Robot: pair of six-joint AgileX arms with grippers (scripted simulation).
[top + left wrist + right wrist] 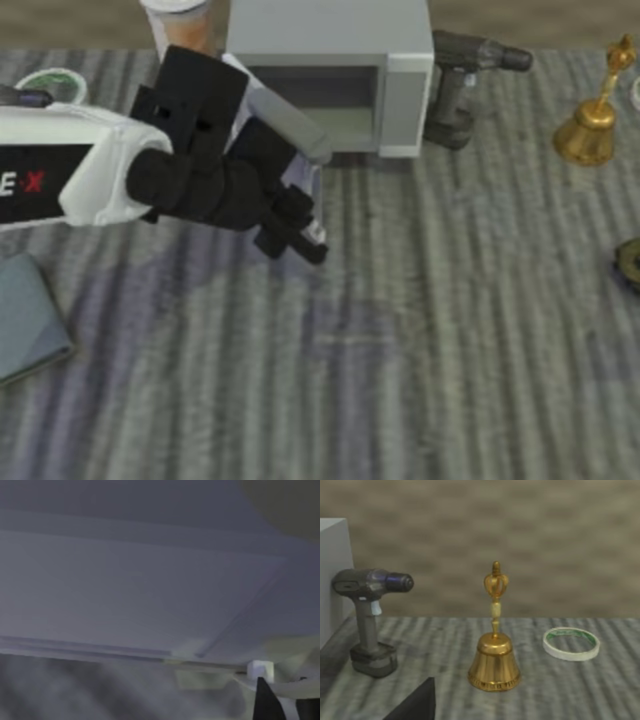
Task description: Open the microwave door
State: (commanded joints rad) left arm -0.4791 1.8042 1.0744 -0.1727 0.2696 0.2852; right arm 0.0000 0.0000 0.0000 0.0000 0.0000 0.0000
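Microwave [335, 50] sits at 12 o'clock on the table [420, 350], against the far edge. Door [290, 125] is swung out toward the near-left, roughly half open or more; only its grey upper edge shows past the arm. Cavity [325, 100] is exposed and looks bare inside, pale floor and plain walls. Control panel [408, 105] is on the right of the opening.

Left gripper [300, 235] is just in front of the door's free end, around 11 o'clock of table centre, arm coming in from 9 o'clock. Fingers are dark and bunched over the door edge; can't tell whether the claw is closed on it or just beside it. Left wrist view is filled by the door panel [130, 595] seen close up, with one dark fingertip [265, 700] at the frame edge.

Right gripper isn't visible from above. Right wrist view shows only a dark wedge [417, 705] low in frame, so its claw state is unknown.

Other items: drill [460, 85] standing just beside the microwave's right wall, brass bell [595, 110] at 2 o'clock, tape roll [571, 643] past the bell in the right wrist view, another tape roll [50, 85] at 10 o'clock, grey cloth [25, 315] at 8 o'clock, a cup [180, 25] left of the microwave.
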